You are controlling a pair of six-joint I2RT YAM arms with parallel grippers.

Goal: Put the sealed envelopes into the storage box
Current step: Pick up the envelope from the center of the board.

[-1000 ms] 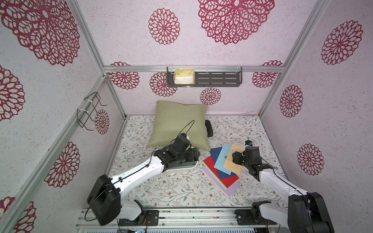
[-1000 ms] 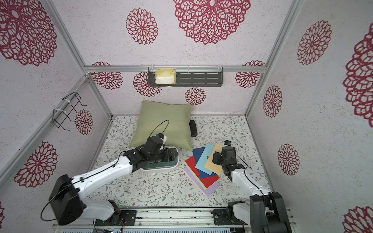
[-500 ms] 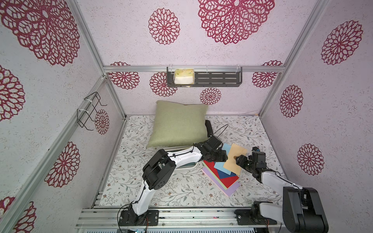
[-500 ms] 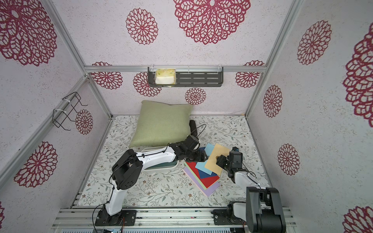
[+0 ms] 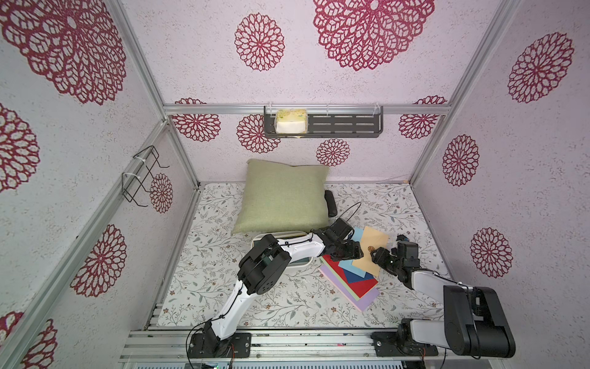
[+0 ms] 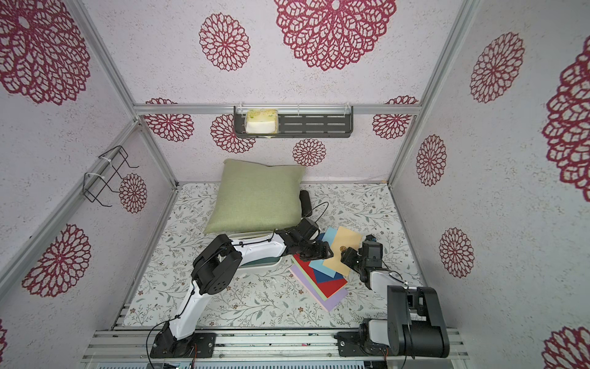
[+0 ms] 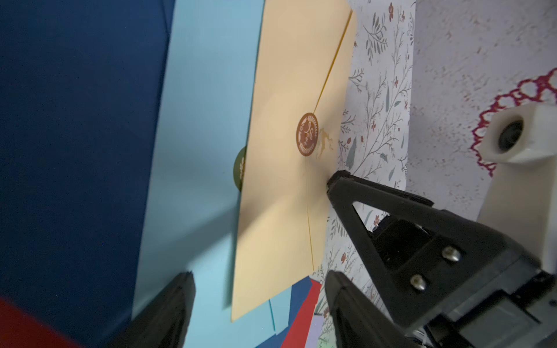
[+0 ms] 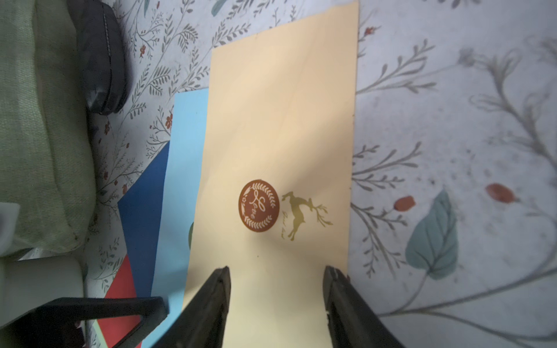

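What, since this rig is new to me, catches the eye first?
A fanned stack of coloured paper envelopes lies on the floral tabletop, the left hand and right hand meeting over its top cream envelope. Behind sits a big green fabric cushion, amid crimson flower-print walls.

Six sealed envelopes [image 5: 362,286] are showing at three o'clock of the one storage box [image 5: 303,265]: one each in cream, light blue, navy, red, green, lilac. Two round seals [image 8: 259,205] are showing. One green cushion [image 5: 284,195] and one black pouch [image 5: 331,203] are lying at twelve o'clock. One wall shelf [image 5: 344,124] is carrying one yellow pack [image 5: 291,121]; one wire rack [image 5: 140,179] is hanging at nine o'clock. Two arms [image 5: 300,249] are standing at six o'clock.
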